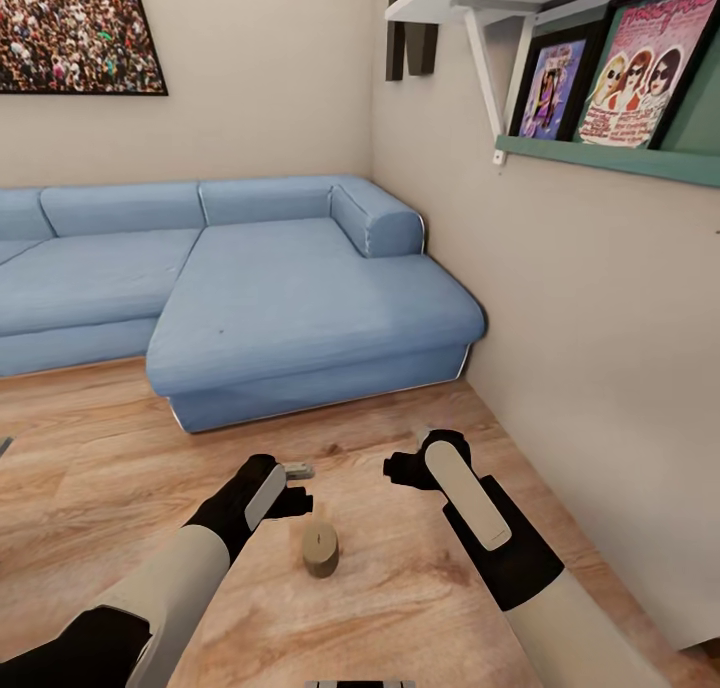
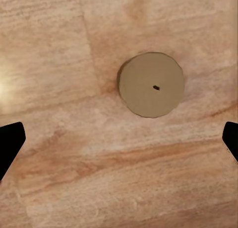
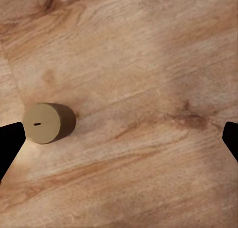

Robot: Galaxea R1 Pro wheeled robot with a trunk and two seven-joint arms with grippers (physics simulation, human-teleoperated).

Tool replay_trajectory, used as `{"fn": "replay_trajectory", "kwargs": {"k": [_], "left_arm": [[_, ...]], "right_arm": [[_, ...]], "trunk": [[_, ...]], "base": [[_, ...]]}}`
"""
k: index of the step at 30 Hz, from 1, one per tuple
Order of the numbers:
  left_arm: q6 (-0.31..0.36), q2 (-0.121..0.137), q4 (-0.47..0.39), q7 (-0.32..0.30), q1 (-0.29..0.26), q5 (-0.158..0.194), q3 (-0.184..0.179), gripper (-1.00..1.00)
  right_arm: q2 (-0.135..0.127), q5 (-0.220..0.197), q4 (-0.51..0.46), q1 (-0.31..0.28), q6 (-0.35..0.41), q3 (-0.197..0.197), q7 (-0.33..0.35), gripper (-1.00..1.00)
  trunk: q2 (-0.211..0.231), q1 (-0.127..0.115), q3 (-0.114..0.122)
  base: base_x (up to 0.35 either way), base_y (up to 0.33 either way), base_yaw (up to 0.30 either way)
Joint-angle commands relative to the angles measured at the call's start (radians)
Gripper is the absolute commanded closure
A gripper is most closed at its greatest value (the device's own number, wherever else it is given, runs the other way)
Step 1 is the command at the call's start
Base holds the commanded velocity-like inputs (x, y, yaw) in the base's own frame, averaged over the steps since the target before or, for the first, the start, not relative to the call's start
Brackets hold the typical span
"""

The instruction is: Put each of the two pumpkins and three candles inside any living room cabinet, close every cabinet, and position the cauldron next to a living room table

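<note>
One stubby tan candle (image 1: 321, 550) stands upright on the light wood floor between my two arms. My left gripper (image 1: 288, 496) hangs open just above and beside it. In the left wrist view the candle (image 2: 151, 84) shows from above with its wick dot, slightly off the midline of the open left gripper (image 2: 119, 143). My right gripper (image 1: 410, 466) is open over bare floor to the candle's right. The right wrist view has a candle (image 3: 48, 122) near one fingertip of the open right gripper (image 3: 119, 143). Nothing is held. The pumpkins, cabinet and cauldron are out of view.
A large blue corner sofa (image 1: 300, 308) fills the space ahead. A plain wall (image 1: 600, 368) runs close along the right, with a shelf of framed pictures (image 1: 600, 153) above. A small pale piece is part of my left gripper.
</note>
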Motion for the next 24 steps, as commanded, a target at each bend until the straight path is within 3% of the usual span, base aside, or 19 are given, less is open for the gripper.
{"fn": "replay_trajectory", "kwargs": {"k": [1, 24], "left_arm": [[0.002, 0.001, -0.001, 0.009, 0.0, 0.011, -0.005, -1.0], [0.003, 0.0, -0.001, 0.007, 0.0, 0.011, -0.005, -1.0]], "right_arm": [[0.0, -0.008, -0.001, -0.001, 0.007, 0.001, -0.01, -1.0], [0.0, -0.008, 0.0, -0.001, 0.007, 0.001, -0.01, -1.0]], "trunk": [[0.0, 0.0, -0.001], [0.0, 0.0, -0.001]], "base": [[0.181, 0.0, 0.0], [0.092, -0.043, 0.0]]}}
